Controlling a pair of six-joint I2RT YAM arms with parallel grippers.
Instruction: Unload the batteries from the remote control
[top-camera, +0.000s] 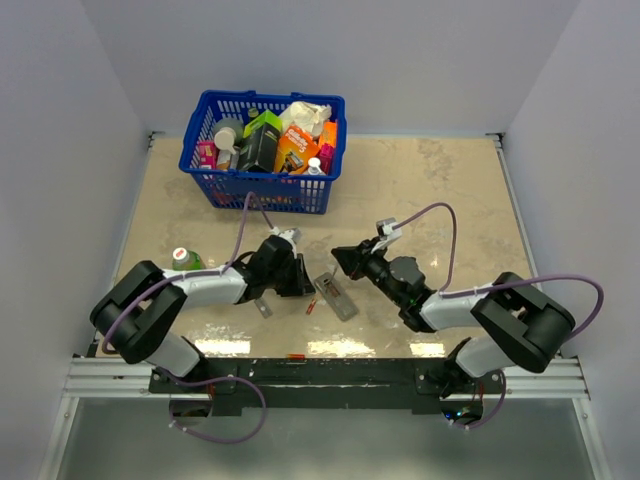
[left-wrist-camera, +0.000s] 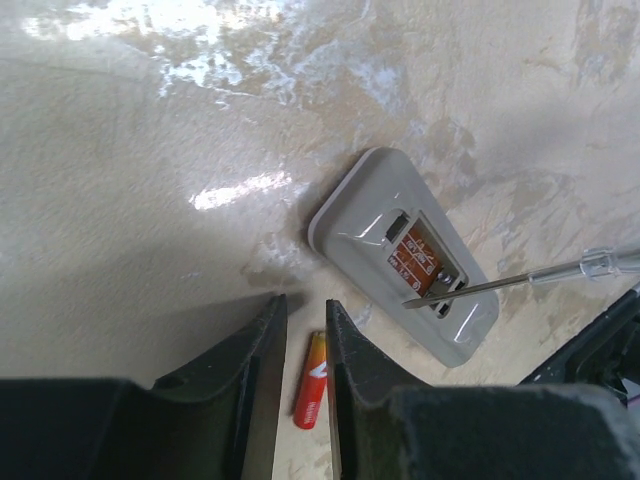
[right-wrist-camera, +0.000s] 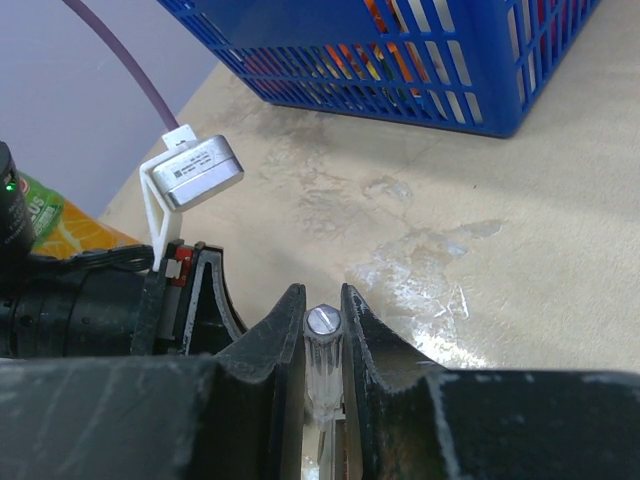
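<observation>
1. Top view: the remote (top-camera: 336, 297) lies back-up on the worktop (top-camera: 440, 200), between the two hands and near the front edge. A loose battery (top-camera: 312, 304) lies just beside it, on the left. The left hand (top-camera: 300, 282) hovers near both, and the right hand (top-camera: 340, 260) points in from the other side. There is open room to the right and beyond. The basket (top-camera: 262, 190) stands well behind, and a bottle (top-camera: 183, 258) sits by the left arm.

2. Left wrist view: the left hand's fingers (left-wrist-camera: 262, 350) are pressed almost together and pinch nothing. The loose battery shows on the worktop through the slit between them. A seated battery (left-wrist-camera: 415, 262) sits in the remote's recess, with the screwdriver (left-wrist-camera: 520, 277) tip at its end. Nothing holds the remote, so I judge that levering could make it slide or swivel. A hard pry might flick the battery toward the front edge. The tip could also slip off and scrape the contacts.

3. Right wrist view: the right hand pinches the screwdriver handle. The remote is hidden below it. The left arm sits close ahead on the left, so a wide sweep that way risks a knock. The basket is well apart.
</observation>
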